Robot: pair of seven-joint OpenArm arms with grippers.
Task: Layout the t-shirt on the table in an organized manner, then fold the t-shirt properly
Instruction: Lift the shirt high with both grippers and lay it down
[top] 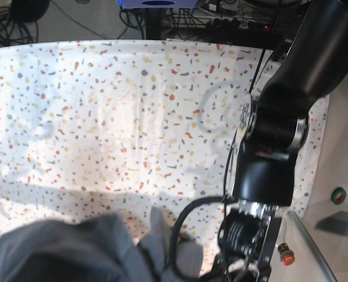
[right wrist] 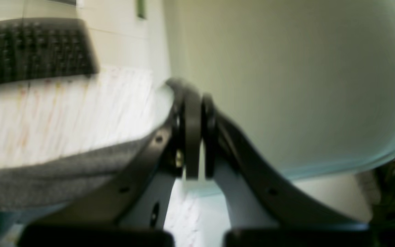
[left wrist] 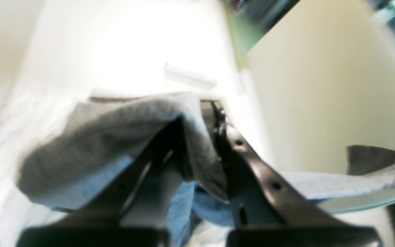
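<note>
The heather-grey t-shirt is held up above the near left corner of the speckled table. In the left wrist view my left gripper is shut on the t-shirt, whose cloth drapes over the fingers and stretches as a strip to the right edge. In the right wrist view my right gripper is shut, and the grey t-shirt runs up to its left finger; the pinch itself is hidden. Both wrist views are blurred. Neither gripper's fingers show in the base view.
The left arm's black body looms over the table's right side, with a red button beside its wrist. A plain cream side surface borders the table. A dark mesh object and cables lie beyond the table.
</note>
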